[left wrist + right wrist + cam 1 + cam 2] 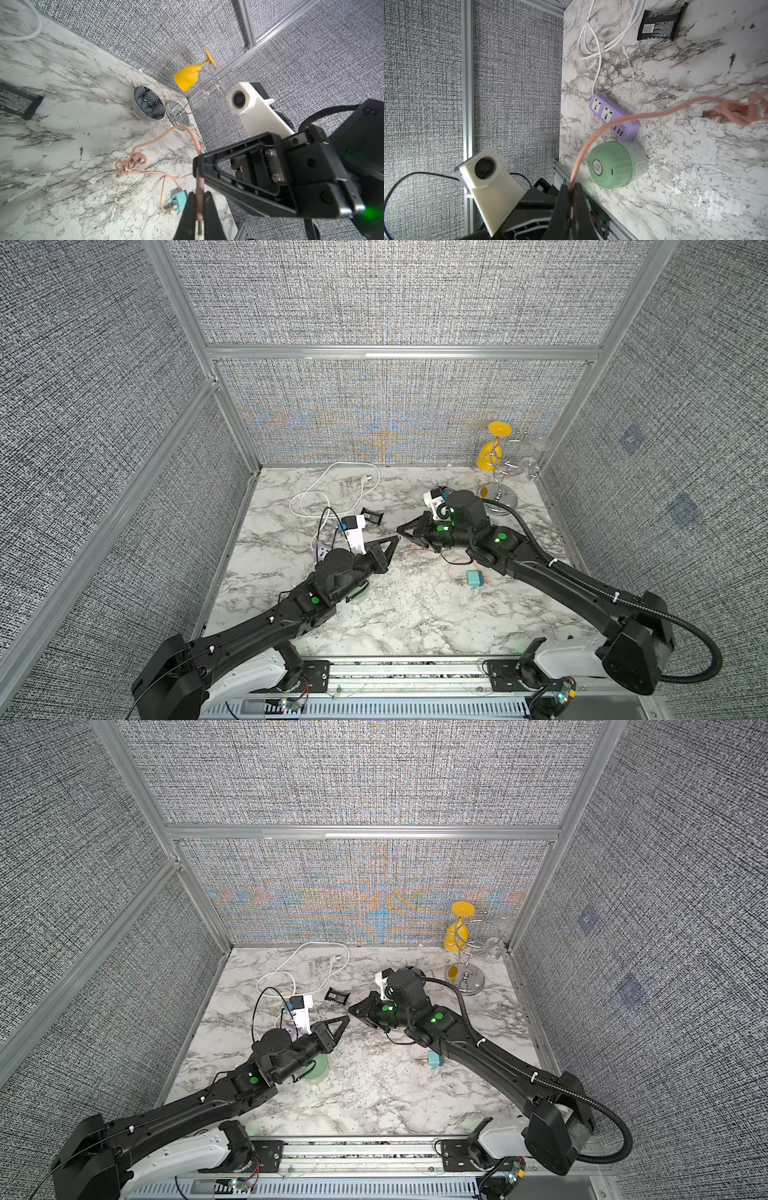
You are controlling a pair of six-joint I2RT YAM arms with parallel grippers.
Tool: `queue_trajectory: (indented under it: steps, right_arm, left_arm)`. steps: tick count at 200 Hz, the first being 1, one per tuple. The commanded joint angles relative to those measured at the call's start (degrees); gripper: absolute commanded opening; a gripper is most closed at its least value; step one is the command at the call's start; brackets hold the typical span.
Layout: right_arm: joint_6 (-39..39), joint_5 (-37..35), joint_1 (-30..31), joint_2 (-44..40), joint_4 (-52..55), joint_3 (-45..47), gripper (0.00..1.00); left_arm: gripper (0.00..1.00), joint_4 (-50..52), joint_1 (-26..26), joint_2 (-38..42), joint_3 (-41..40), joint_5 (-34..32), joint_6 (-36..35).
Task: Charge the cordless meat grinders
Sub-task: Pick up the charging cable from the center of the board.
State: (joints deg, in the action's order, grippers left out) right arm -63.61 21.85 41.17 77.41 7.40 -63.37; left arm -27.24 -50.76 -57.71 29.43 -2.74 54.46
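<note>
The cordless meat grinder is a mint-green dome with a ringed button on top. It stands on the marble beside the purple power strip. In both top views my left arm largely covers the grinder. My left gripper is shut on the plug end of a pink cable, with the metal connector poking out past the fingers. My right gripper is shut on the same cable a little further along. The two grippers meet tip to tip above mid-table. The cable's other end sits in a teal adapter.
The teal adapter lies to the front right. A white cord and a black packet lie at the back left. A patterned bowl sits beside a chrome rack holding a yellow glass in the back right corner. Grey walls enclose three sides.
</note>
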Motion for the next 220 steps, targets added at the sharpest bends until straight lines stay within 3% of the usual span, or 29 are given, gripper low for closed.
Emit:
queue_trajectory:
  steps: [1,4,11,33,36,40,64,91,115,139,165,220]
  right_arm:
    - [0.85,1.01,-0.2,-0.19,-1.03,0.28,0.0]
    - [1.31,1.15,-0.31,-0.23,-0.87,0.23,0.0]
    - [2.76,1.5,-0.74,-0.68,-0.14,0.27,0.15]
    - [14.03,-0.18,-3.03,-5.39,6.99,0.34,0.76]
    - [16.08,-0.6,-3.44,-6.31,7.8,0.4,0.94]
    - [18.9,-1.55,-3.63,-7.51,8.9,0.51,0.99]
    - [38.28,-2.46,-4.87,-12.5,20.99,-2.26,0.99]
    - [53.23,-3.2,-4.5,-18.31,26.89,0.27,0.98]
    - [62.14,-4.02,-1.95,-22.03,28.67,3.47,0.59]
    - [66.2,-6.04,0.78,-23.86,26.2,5.93,0.57]
    - [65.75,-1.23,1.71,-22.52,20.52,8.36,0.56]
    - [73.21,-0.07,4.43,-12.88,20.45,0.98,0.55]
  left_arm:
    - [0.0,-0.79,0.33,0.84,-0.1,0.51,-0.39]
    - [0.0,-0.42,0.39,1.0,-0.01,0.68,-0.4]
    - [0.0,0.89,0.67,1.49,0.29,1.62,-0.48]
    - [0.0,9.59,2.83,4.76,2.12,6.23,-0.88]
    - [0.0,10.94,3.27,5.4,2.39,7.17,-0.99]
    - [0.0,12.97,3.77,6.36,2.72,8.25,-1.13]
    - [0.0,21.78,8.09,11.38,4.32,16.79,-1.81]
    - [0.0,30.55,12.86,11.17,8.19,27.35,-2.71]
    - [0.0,36.11,15.44,4.66,12.44,37.95,-4.25]
    - [0.0,36.61,16.04,-1.17,14.82,44.88,-4.74]
    - [0.0,37.36,16.06,-4.58,17.09,49.37,-5.71]
    - [0.0,38.74,16.09,-4.12,16.59,51.69,-6.73]
